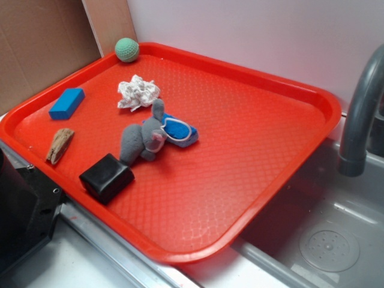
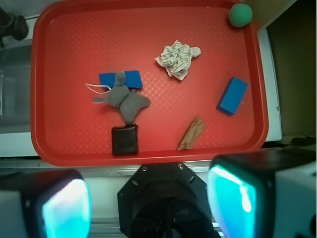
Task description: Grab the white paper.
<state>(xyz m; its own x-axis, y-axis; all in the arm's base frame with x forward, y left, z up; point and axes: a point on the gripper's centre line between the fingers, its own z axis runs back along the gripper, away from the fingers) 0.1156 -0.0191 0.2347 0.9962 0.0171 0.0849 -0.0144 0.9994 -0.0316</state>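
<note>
I am hovering high over the red tray (image 2: 34, 99), my gripper (image 2: 148, 203) spread wide and holding nothing. From left to right below me are lying the grey plush toy (image 2: 124, 101), the black block (image 2: 124, 140), the white paper (image 2: 177, 58) and the blue block (image 2: 232, 95). A sink (image 1: 324, 240) is sitting beside the tray.

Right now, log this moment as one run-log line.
phase: pre-approach | target: white paper free on red tray, near green ball | claw: open, off tray, holding nothing
</note>
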